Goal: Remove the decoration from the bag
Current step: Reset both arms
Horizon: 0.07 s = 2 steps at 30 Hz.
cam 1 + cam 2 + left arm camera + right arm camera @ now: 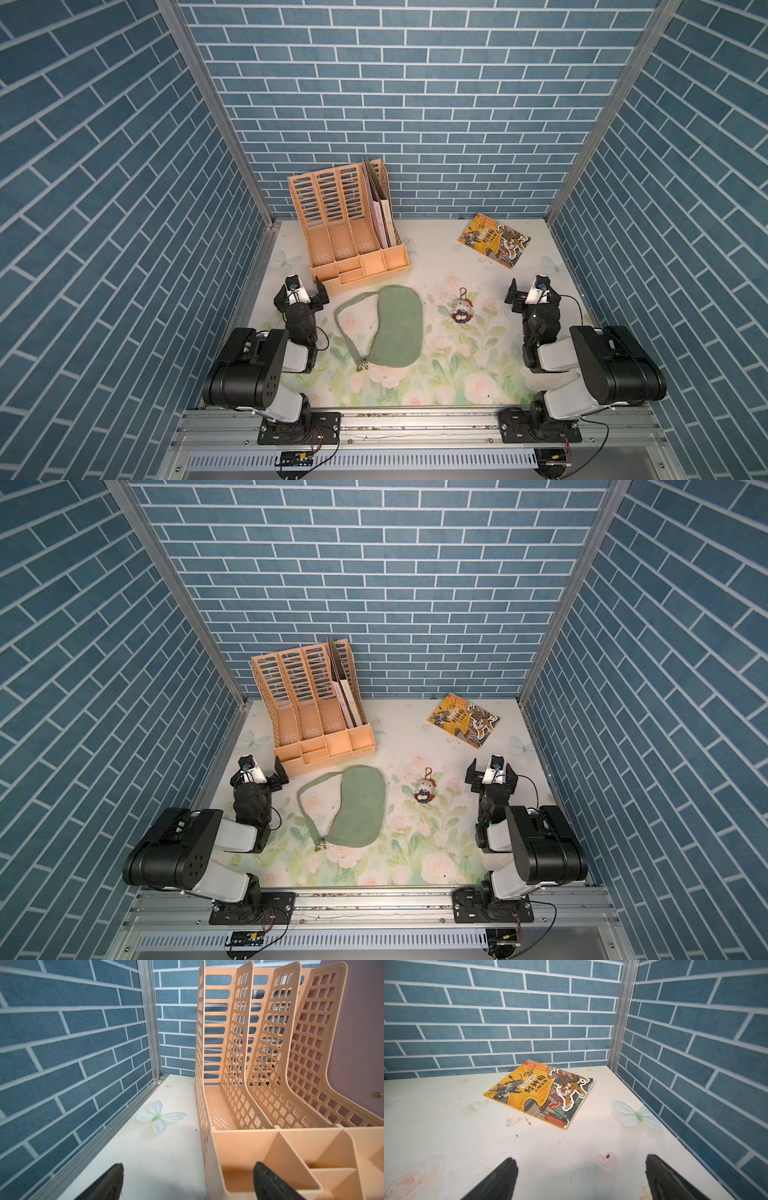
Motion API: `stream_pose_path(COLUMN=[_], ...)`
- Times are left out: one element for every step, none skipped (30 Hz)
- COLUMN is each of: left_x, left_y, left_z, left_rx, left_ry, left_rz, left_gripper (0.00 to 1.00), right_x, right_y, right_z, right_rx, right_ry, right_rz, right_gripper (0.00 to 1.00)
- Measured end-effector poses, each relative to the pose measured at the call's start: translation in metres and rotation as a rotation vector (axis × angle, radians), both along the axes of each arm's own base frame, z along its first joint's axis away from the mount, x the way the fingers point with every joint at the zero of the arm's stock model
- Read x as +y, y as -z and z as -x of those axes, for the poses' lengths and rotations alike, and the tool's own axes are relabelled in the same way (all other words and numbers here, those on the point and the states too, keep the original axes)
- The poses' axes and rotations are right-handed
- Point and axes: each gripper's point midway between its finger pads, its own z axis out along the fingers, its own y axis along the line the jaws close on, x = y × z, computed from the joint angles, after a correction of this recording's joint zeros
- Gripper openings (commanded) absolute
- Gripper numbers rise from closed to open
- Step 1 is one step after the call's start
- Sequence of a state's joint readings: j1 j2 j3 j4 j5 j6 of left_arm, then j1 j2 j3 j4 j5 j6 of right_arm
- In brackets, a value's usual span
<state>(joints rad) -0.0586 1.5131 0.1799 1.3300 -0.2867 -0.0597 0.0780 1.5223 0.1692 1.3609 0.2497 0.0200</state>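
The decoration (pixel 460 309) is found lying apart from the bag (pixel 397 328), so removal is judged done; left gripper (pixel 300 291) and right gripper (pixel 532 289) are spread empty, nothing more being required

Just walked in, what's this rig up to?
Nothing is being handled right now. The decoration lies on the table beside the bag with a clear gap between them, so it looks already detached. The left pincer and right pincer are both open and empty, off to the sides, facing the file rack and the booklet.
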Motion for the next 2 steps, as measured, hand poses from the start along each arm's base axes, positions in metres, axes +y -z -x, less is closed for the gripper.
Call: stream_pose_path(left_x=[0.0,-0.0001], left_y=[0.0,0.0], left_z=[0.0,0.0], left_rx=[0.0,0.0], left_ry=[0.0,0.0], left_rz=[0.0,0.0], left_gripper=[1.0,1.0], right_x=[0.0001,0.0], right_y=[0.0,0.0], right_z=[0.0,0.0], right_rx=[0.0,0.0], right_ry=[0.0,0.0], right_rz=[0.0,0.0], right_gripper=[1.0,1.0])
